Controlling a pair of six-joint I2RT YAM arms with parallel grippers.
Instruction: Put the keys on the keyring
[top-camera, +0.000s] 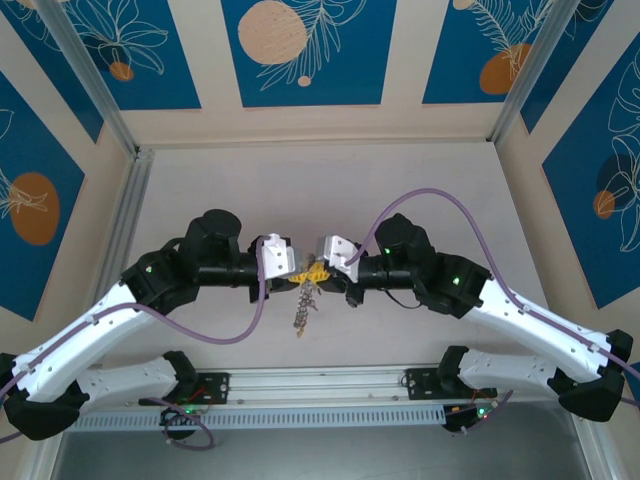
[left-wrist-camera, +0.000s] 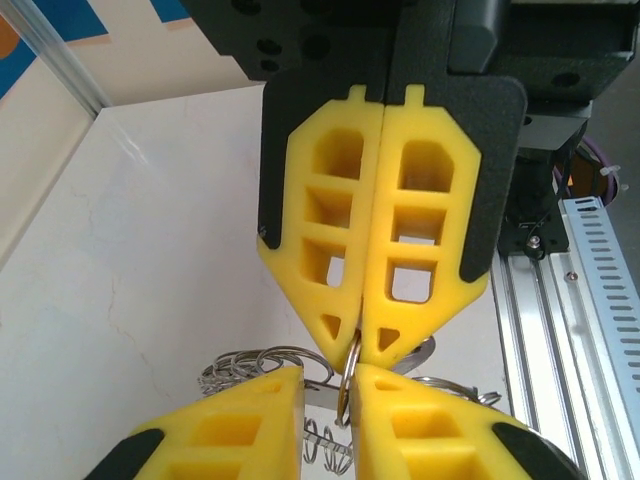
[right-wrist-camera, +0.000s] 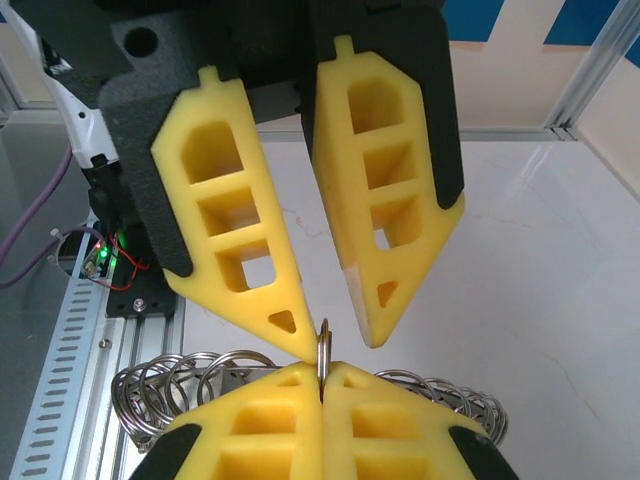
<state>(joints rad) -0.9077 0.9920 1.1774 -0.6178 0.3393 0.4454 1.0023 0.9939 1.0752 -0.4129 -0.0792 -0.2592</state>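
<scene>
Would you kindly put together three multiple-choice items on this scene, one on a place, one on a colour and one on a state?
1. Where is the small silver ring?
A. Lying loose by the far wall.
B. Pinched in the right gripper.
C. Lying on the rail by the bases.

2. What colour are the gripper fingers?
A. Yellow.
B. Red.
C. Green.

3. How does the left gripper stand?
A. Shut tight on a key.
B. Folded back at its base.
C. Open, with a finger to each side of the ring.

Answers:
1 B: the right wrist view shows its closed tips clamping the ring.
2 A: both wrist views show yellow fingers.
3 C: a clear gap parts its fingers in the right wrist view.
</scene>
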